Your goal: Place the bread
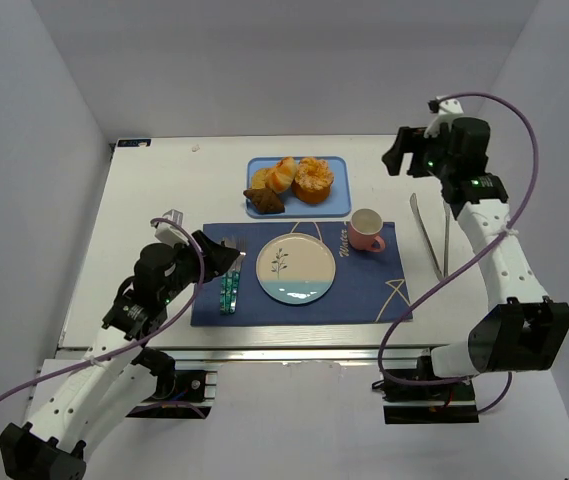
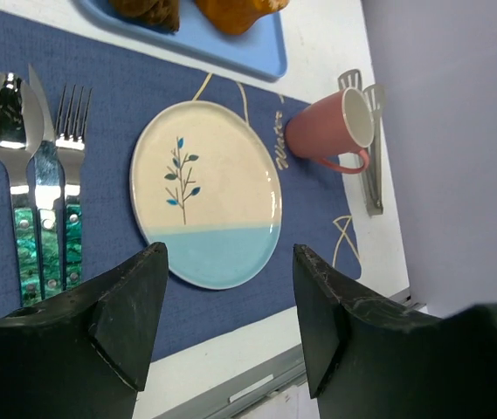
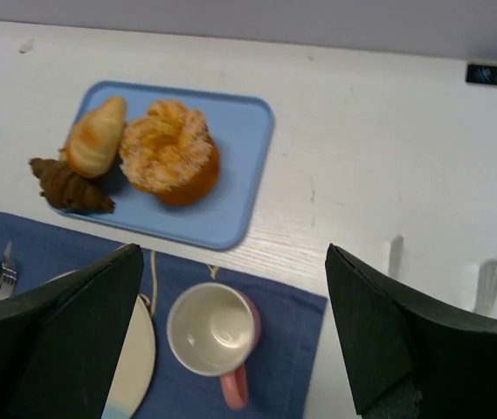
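Note:
Four breads lie on a blue tray [image 1: 336, 204] at the back of the table: two golden rolls [image 1: 282, 175], a round orange bun [image 1: 313, 180] and a dark brown croissant [image 1: 264, 200]. In the right wrist view the tray [image 3: 235, 188] holds the bun [image 3: 169, 153], roll [image 3: 95, 135] and croissant [image 3: 69, 185]. A cream and blue plate [image 1: 295, 268] [image 2: 204, 205] sits empty on the blue placemat [image 1: 364, 285]. My left gripper [image 1: 226, 260] [image 2: 229, 253] is open and empty, near the cutlery. My right gripper [image 1: 396, 155] [image 3: 232, 253] is open and empty, raised right of the tray.
A pink mug [image 1: 366, 231] [image 3: 213, 330] [image 2: 331, 135] stands on the mat right of the plate. A spoon, knife and fork [image 1: 229, 280] [image 2: 34, 175] lie left of the plate. Metal tongs [image 1: 431, 235] [image 2: 370, 157] lie on the table right of the mat.

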